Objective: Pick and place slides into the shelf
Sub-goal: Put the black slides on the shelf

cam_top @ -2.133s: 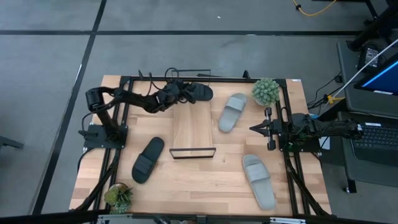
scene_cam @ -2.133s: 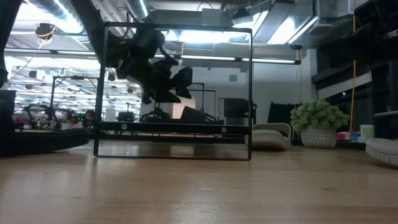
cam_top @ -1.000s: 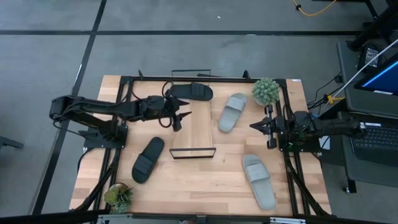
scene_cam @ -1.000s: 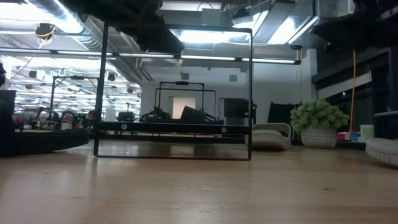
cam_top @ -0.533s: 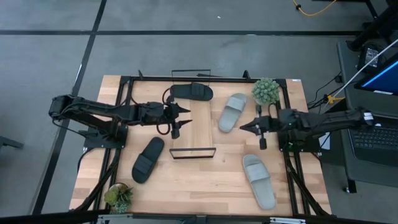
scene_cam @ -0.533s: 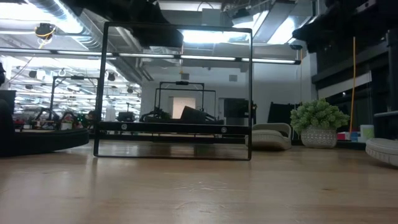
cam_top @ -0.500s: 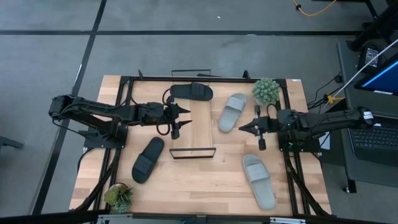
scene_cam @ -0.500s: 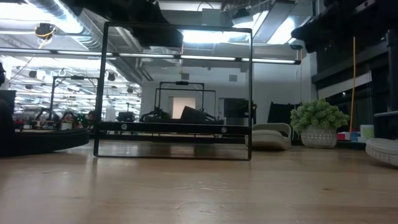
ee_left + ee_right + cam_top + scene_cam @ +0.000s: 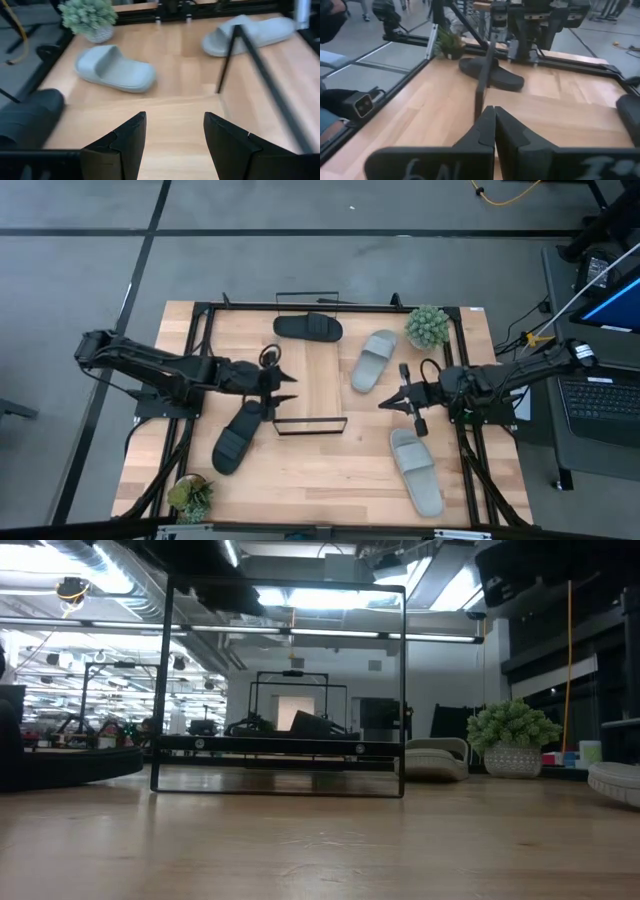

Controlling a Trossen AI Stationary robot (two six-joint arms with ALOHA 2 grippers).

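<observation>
The shelf (image 9: 312,385) is a light-wood board with black wire end frames (image 9: 280,690). One black slide (image 9: 308,327) lies crosswise on its far end. The second black slide (image 9: 238,437) lies sole-down on the table left of the shelf. One grey slide (image 9: 374,360) lies right of the shelf, the other grey slide (image 9: 415,470) near the right front. My left gripper (image 9: 287,387) is open, above the shelf's left edge near the black slide on the table. My right gripper (image 9: 383,406) is shut, in the air between the two grey slides. In the left wrist view the open left gripper (image 9: 175,135) is above bare wood.
A potted plant (image 9: 428,327) stands at the far right corner and a smaller plant (image 9: 190,496) at the near left corner. Black rails (image 9: 466,450) run along the table's left and right sides. Bare wood lies in front of the shelf.
My left gripper has drawn back from the shelf's far end toward the near edge and slightly left, staying open. The black slide on the shelf has stayed put. My right gripper has moved left and toward the near edge, away from the right rail, staying shut.
</observation>
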